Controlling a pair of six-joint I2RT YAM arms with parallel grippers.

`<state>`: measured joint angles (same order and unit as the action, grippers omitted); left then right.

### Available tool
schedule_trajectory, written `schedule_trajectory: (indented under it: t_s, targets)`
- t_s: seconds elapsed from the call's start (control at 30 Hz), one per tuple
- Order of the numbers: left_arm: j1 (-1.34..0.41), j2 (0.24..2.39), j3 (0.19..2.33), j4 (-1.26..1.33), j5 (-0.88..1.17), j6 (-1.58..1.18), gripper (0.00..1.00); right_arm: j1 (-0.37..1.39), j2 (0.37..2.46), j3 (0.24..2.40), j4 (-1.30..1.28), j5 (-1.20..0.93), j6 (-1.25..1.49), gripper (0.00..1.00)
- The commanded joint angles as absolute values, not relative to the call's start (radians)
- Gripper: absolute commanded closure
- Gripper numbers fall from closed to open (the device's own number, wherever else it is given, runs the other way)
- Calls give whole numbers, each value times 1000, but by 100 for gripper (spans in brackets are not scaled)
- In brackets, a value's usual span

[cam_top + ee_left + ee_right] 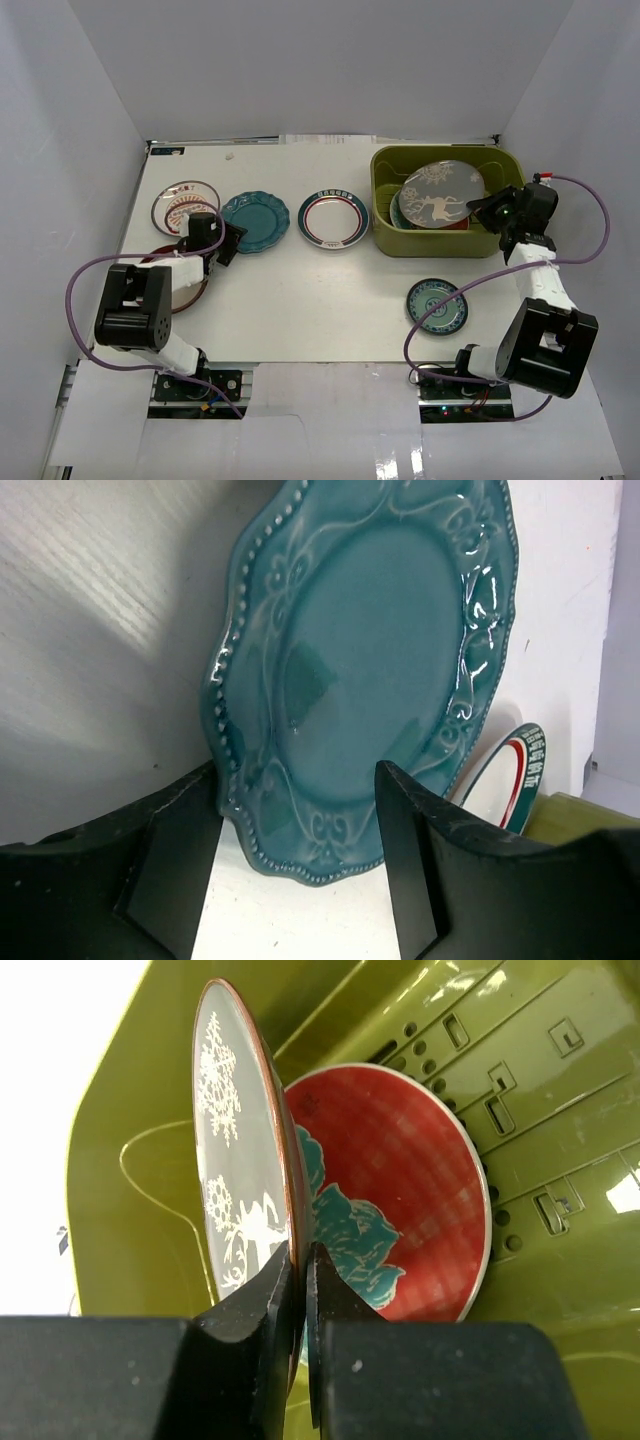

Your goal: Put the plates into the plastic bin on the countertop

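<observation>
Bin (390,240): green tub at the far right of the countertop (300,310), touching no loose plate.
Bin contents: grey plate (440,195) with white deer and snowflake pattern, tilted and raised on its edge; red plate (400,1200) with a teal motif lies behind and below it on the slatted floor.
Loose plates, far row: orange plate (185,205) at the left, teal plate (254,221) just beside it, white plate (333,219) with red and teal rim bands next, short of the bin.
Loose plates, near row: small teal plate (437,305) in front of the bin; a dark red plate (192,288) mostly hidden under the left arm.
Writing: characters on the rims of the white and orange plates, too small to read.
Right gripper (300,1280): reaches into the bin from its right side; fingers pressed together on the grey plate's rim, one on each face.
Left gripper (295,800): angled low over the teal plate's left edge; fingers spread, one outside the scalloped rim, the other over the plate's face, with no clamping visible.
</observation>
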<state>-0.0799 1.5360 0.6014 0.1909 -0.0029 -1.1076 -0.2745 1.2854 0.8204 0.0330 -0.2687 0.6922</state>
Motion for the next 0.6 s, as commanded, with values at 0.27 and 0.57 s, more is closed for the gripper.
schedule_trajectory:
  t_s: [0.27,0.57]
  targets:
    - [-112,1595,595,150,-133,-1086,63,-268,1397,833,158,-291,632,72]
    - [-127,1536,572,149,-164,-1045,100,-267,1384,804,103,-246,566,38]
